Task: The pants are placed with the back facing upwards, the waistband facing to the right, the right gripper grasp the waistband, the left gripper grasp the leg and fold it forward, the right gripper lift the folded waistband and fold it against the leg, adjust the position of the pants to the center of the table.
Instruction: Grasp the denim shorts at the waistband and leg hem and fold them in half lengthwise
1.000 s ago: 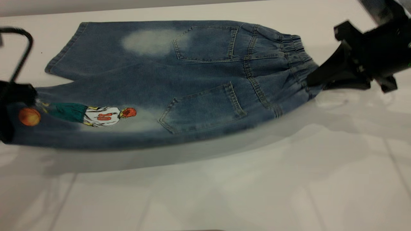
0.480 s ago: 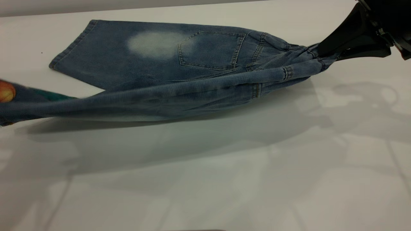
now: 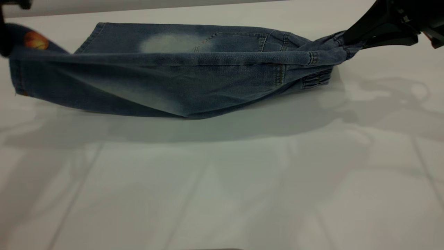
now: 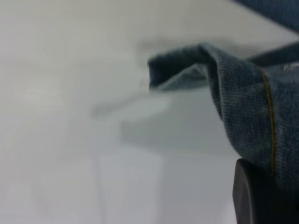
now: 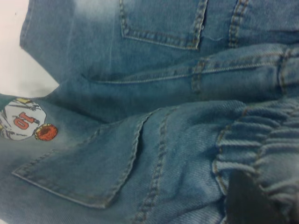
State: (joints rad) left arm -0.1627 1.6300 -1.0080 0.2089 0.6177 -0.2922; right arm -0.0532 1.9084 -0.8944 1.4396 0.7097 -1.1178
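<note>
The blue denim pants [image 3: 173, 86] hang in a long fold between both grippers, with the near half raised over the far leg [image 3: 114, 33], which lies flat on the table. My left gripper [image 3: 5, 39] is at the far left, shut on the leg hem beside an orange print [image 3: 35, 41]. In the left wrist view, denim [image 4: 247, 102] drapes over a dark finger [image 4: 247, 196]. My right gripper [image 3: 348, 39] at the far right is shut on the waistband [image 3: 336, 43]. The right wrist view shows the elastic waistband [image 5: 261, 144], a finger [image 5: 247, 200] and a back pocket [image 5: 88, 168].
The white table [image 3: 222, 180] stretches wide in front of the pants, with grid lines and arm shadows on it. Its far edge [image 3: 208, 6] runs just behind the pants. The elastic end [image 3: 317, 80] rests low at the right.
Both grippers have risen and moved toward the far side with the near half of the pants. The near back pocket and the printed figure have turned away from the exterior view.
</note>
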